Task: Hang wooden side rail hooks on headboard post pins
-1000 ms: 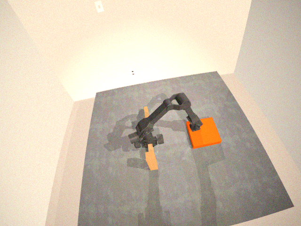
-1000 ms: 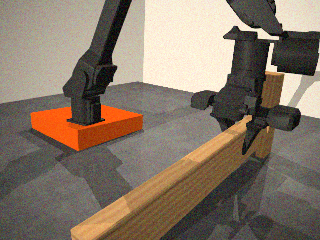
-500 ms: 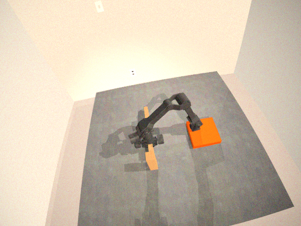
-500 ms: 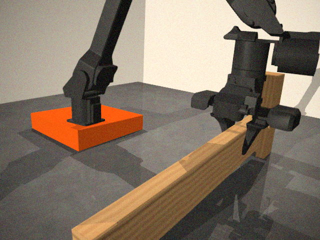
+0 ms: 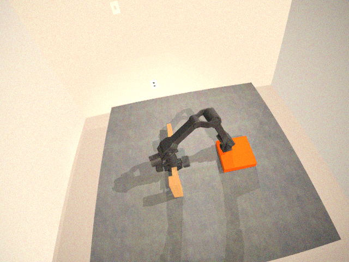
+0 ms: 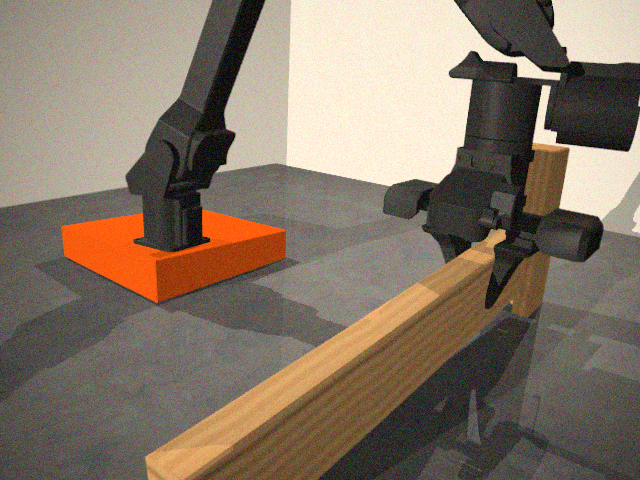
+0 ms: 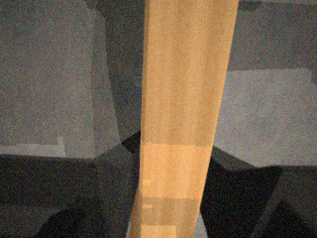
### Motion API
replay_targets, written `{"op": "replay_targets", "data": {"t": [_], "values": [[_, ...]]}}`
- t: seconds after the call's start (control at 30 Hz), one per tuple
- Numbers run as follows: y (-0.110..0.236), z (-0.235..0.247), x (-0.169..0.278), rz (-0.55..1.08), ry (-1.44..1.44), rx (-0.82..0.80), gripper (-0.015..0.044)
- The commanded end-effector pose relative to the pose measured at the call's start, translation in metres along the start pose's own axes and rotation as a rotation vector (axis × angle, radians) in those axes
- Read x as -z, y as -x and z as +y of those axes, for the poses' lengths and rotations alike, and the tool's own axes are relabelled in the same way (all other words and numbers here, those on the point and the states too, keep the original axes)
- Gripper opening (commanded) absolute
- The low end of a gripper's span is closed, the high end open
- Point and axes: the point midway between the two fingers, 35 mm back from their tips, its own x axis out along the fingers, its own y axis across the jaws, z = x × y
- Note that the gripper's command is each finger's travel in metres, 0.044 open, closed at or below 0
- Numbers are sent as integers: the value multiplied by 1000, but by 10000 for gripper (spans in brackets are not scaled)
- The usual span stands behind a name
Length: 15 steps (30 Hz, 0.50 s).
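Note:
The wooden side rail (image 5: 169, 128) (image 6: 310, 392) (image 7: 188, 74) lies lengthwise under my gripper. My gripper (image 5: 172, 165) (image 6: 473, 263) (image 7: 164, 137) points down and is shut on the rail close to its post end, one finger on each side. The upright headboard post (image 5: 176, 186) (image 6: 547, 175) stands just beyond the gripper, in line with the rail. The rail's end is at or very near the post's face. The hooks, slot and pins are hidden, so I cannot tell if the hooks sit on the pins. The far end's contact with the table is not clear.
The arm's base stands on an orange block (image 5: 241, 153) (image 6: 222, 260), to the right of the rail in the top view. The arm arches above the grey table (image 5: 270, 203) (image 6: 103, 361) from the block to the rail. Walls stand beyond the table's edges.

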Motion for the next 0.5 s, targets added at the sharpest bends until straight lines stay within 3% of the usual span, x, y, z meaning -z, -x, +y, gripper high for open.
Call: {"op": "replay_targets", "data": {"t": [0.0,0.47], "values": [[4,4,2,4,-3,-10,0],[3,4,4,5,-3,-10,0]]}}
